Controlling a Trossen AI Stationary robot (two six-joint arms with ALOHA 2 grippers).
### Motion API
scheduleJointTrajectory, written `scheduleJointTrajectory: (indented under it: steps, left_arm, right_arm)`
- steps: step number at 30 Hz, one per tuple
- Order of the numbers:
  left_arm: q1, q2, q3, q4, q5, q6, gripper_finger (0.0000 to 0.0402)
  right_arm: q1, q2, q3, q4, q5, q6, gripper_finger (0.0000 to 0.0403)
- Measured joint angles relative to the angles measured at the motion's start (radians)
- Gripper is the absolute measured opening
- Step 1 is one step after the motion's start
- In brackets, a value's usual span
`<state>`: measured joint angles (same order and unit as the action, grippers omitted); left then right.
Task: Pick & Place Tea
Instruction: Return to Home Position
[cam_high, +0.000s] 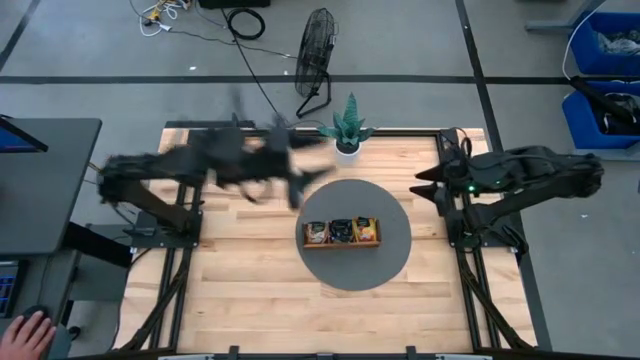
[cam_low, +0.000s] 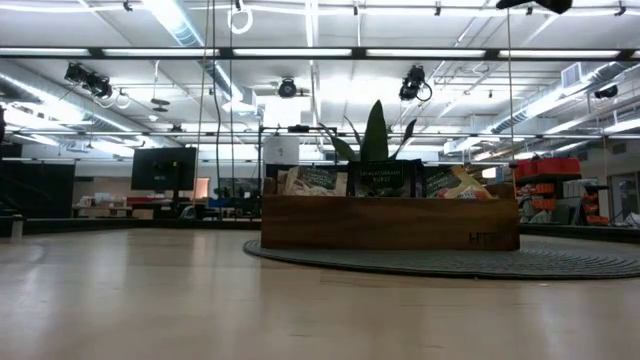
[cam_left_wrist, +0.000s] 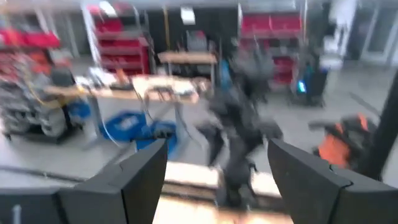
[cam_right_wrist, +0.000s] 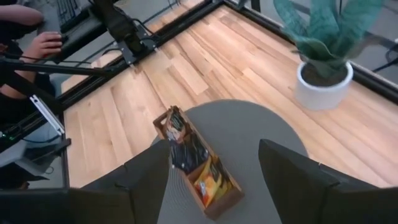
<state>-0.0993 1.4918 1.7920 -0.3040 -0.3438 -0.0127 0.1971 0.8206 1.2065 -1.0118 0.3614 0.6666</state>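
The left tool (cam_high: 297, 183) hangs released and empty off the wooden tray's (cam_high: 342, 246) far left corner. The right tool (cam_high: 424, 186), likewise spread and empty, waits to the tray's right. The tea sachets (cam_high: 341, 231) sit in the tray's three compartments. A low homeward sweep could clip the potted plant (cam_high: 348, 130) behind the tray. Under the tray are a grey round mat (cam_high: 390, 265) and the plank bench (cam_high: 250, 290), with a floor fan (cam_high: 318, 40) and blue bins (cam_high: 600, 45) beyond.

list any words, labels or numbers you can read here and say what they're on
No text here can be read for sure.
Wooden tray: a dark stamp low on its front wall, near one end, too faint to read.
Tea sachets: pale print on the dark middle one, too blurred to read; print on the ones beside it is too small.
High view and both wrist views: no legible text.
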Motion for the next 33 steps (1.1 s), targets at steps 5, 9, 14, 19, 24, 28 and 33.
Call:
scheduleJointTrajectory:
  steps: [5,9,14,19,24,28,33]
  left_arm:
    - [0.065,-0.163,0.000,0.006,0.033,0.045,0.0279]
    - [0.114,-0.269,-0.202,0.236,0.203,-0.026,0.0279]
    - [0.124,-0.329,-0.717,0.927,0.322,-0.158,0.0279]
    - [0.125,-0.407,-1.107,1.414,0.284,-0.256,0.0279]
    - [0.131,-0.486,-1.374,1.564,0.237,-0.322,0.0279]
    - [0.131,-0.584,-1.518,1.622,0.233,-0.299,0.0279]
    - [0.131,-0.739,-1.631,1.643,0.226,-0.290,0.0279]
  right_arm:
    - [0.000,0.051,0.000,0.068,0.016,-0.039,0.0254]
    - [-0.001,0.082,0.000,0.099,0.016,-0.054,0.0254]
    - [-0.001,0.101,0.000,0.100,0.015,-0.054,0.0254]
    - [-0.001,0.103,0.000,0.104,-0.018,-0.049,0.0254]
    - [-0.001,0.103,0.000,0.105,-0.038,-0.047,0.0254]
    - [-0.003,0.103,0.000,0.106,-0.038,-0.047,0.0254]
    - [-0.017,0.103,0.000,0.106,-0.038,-0.043,0.0254]
